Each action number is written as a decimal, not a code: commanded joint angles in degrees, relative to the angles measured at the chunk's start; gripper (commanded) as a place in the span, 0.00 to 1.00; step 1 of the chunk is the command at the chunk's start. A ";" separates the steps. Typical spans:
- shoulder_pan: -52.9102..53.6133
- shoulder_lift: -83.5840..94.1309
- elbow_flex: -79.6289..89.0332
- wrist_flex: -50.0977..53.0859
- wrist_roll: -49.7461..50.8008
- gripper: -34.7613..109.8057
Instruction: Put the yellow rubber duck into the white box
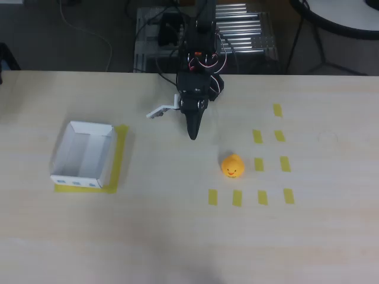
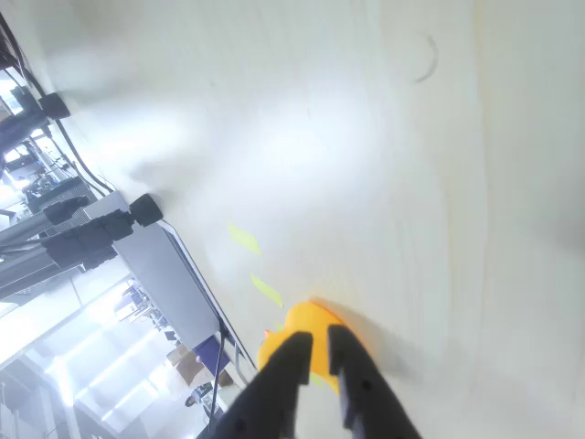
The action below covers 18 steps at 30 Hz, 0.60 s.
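Hand (image 1: 192,135) nearly closed, empty, just up-left of the yellow rubber duck (image 1: 233,166) on the table (image 1: 177,236); white box (image 1: 83,155) far left of duck. Open wide before descending, straddle its body

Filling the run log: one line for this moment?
claw: shut, empty, above table | yellow rubber duck: on table, untouched | white box: empty

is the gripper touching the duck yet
Apart. The overhead view shows bare table between the gripper tip and the yellow rubber duck, which sits lower right of it.
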 commanded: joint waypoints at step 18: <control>-0.26 2.90 1.23 -0.88 0.53 0.25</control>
